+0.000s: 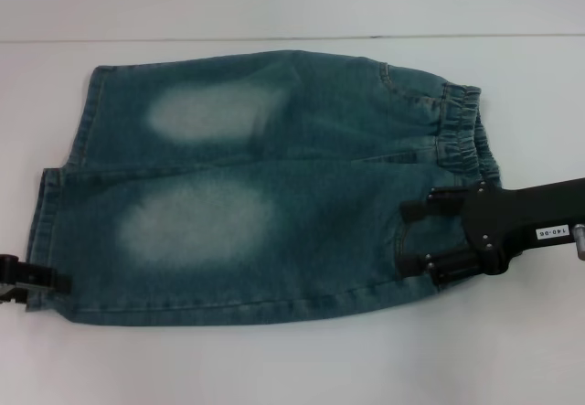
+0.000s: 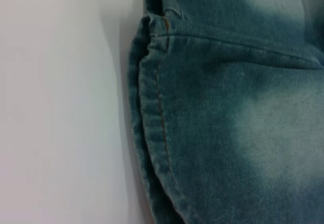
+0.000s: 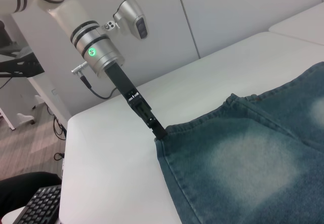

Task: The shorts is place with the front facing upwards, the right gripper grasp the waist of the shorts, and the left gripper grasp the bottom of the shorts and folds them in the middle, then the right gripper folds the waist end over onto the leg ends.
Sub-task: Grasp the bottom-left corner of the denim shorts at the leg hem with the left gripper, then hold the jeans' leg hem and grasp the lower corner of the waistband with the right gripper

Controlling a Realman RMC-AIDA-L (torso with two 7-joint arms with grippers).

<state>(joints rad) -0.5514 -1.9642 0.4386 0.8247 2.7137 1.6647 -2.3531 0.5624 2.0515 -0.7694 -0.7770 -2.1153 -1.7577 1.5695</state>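
On the white desk (image 1: 274, 359) we've got the shorts (image 1: 274, 195) spread flat, front up, waist (image 1: 462, 131) toward our right and the leg hems (image 1: 46, 231) toward our left. Right tool (image 1: 422, 236) sits over the fabric just below the waistband, fingers apart and raised above the denim. Left tool (image 1: 27, 282) is at the near corner of the lower leg hem, tip touching the edge; can't tell if it's clamped or apart.
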